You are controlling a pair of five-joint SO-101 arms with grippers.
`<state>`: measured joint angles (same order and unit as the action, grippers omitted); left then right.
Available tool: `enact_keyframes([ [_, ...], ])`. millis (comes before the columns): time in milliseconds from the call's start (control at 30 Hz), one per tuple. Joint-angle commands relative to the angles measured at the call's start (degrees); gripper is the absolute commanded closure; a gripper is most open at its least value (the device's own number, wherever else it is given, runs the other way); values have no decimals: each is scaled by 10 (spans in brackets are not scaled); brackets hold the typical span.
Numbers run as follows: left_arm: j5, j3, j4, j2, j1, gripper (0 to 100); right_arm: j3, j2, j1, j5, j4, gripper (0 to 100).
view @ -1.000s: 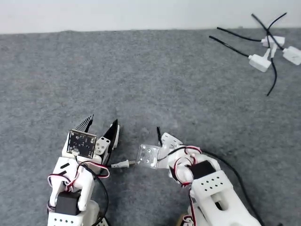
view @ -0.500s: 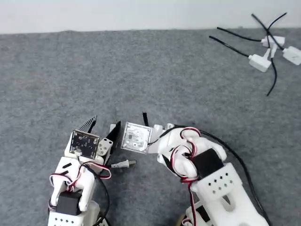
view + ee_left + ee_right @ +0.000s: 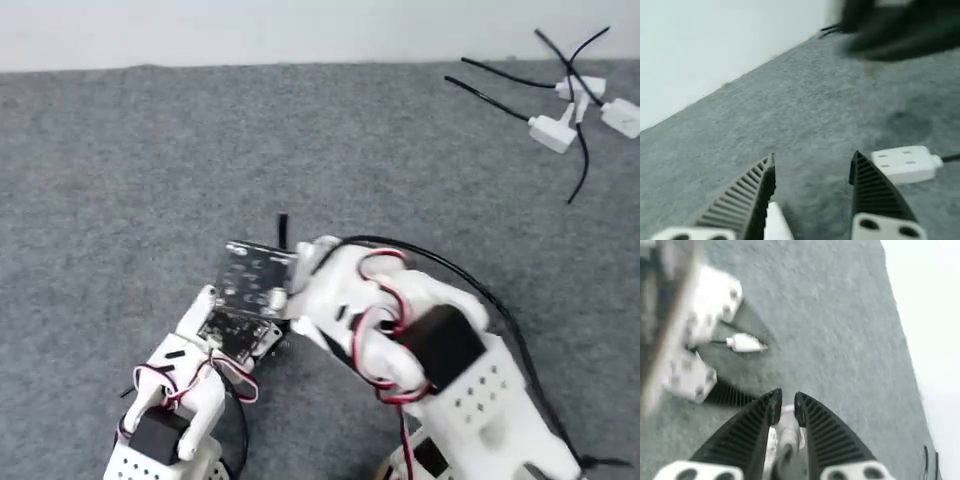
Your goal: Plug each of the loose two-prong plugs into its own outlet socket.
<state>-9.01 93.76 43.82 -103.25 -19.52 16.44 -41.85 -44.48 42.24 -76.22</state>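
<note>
Left jaws wide, right jaws narrow.

grey carpet (image 3: 150,150), white outlet socket (image 3: 902,162), white wall (image 3: 300,30)

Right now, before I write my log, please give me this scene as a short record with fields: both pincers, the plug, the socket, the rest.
left pincer: open
right pincer: shut on a white piece
loose plug: on the grey mat, apparently below the left pincer's open fingers, not in any socket
outlet socket: white, cable attached, just beyond the left pincer's fingertips
far connectors: white, black cables crossing, far right of the mat in the high view
</note>
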Motion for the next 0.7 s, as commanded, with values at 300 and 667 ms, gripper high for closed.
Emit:
enact_keyframes([
  [300, -4, -74, 53, -9, -20, 765, -53, 46, -90, -40, -17, 990],
  [667, -4, -95, 83, -9, -20, 765, -25, 31, -66, -36, -53, 990],
])
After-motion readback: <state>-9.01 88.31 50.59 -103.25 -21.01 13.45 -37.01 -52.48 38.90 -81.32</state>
